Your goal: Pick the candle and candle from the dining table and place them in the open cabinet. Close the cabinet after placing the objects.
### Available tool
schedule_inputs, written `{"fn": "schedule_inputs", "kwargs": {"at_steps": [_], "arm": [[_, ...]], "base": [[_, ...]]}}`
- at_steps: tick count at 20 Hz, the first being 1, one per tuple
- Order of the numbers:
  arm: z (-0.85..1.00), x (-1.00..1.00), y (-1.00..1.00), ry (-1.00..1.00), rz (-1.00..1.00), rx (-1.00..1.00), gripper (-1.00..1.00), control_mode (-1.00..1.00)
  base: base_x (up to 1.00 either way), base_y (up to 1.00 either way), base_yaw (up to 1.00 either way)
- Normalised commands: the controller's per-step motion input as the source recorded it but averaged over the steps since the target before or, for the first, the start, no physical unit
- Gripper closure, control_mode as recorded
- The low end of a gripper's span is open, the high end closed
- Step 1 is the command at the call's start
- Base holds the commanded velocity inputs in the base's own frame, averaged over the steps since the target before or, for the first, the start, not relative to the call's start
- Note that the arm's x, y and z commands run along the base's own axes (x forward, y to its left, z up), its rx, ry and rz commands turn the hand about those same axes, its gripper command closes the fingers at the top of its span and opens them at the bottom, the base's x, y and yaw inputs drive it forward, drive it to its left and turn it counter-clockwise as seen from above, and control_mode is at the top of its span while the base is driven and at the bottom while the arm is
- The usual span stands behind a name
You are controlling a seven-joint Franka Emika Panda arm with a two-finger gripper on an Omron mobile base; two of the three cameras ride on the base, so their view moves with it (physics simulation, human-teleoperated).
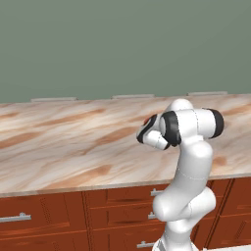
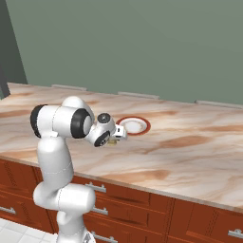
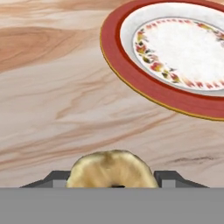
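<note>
- The long marble surface (image 2: 190,156) runs across the room over reddish-brown drawers (image 1: 44,215), with the green wall behind it.
- The white arm (image 2: 54,156) leans in from the near edge and bends low over the marble, its wrist reaching towards the red-rimmed plate (image 2: 134,126).
- That plate is my landmark: it lies flat on the marble, and in the hand view its rim sits just beyond the claw, close but apart from what the claw holds.
- The claw (image 3: 113,186) is down at the marble just on the near side of the plate, drawn in around a squat tan-yellow candle (image 3: 112,170), a finger tip on each side of it.
- The candle looks to be sitting on the surface, not lifted; I cannot tell how deep the fingers reach.
- Risks, as I judge them: the candle is stubby and rounded, so a shallow pinch could let it squirt out on the lift and roll off towards the plate; a lift that swings towards the plate could clip its rim.
</note>
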Motion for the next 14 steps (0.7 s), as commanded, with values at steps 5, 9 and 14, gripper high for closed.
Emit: {"fn": "schedule_inputs", "kwargs": {"at_steps": [5,9,14], "arm": [[-0.11,0.0,0.0,0.0,0.0,0.0,1.0,-1.0],[0.05,-0.06,0.0,-0.03,0.0,0.0,1.0,-1.0],[0.25,-0.37,0.0,-0.06,0.0,0.0,1.0,-1.0]], "base": [[0.0,0.0,0.0],[0.0,0.0,0.0],[0.0,0.0,0.0]]}}
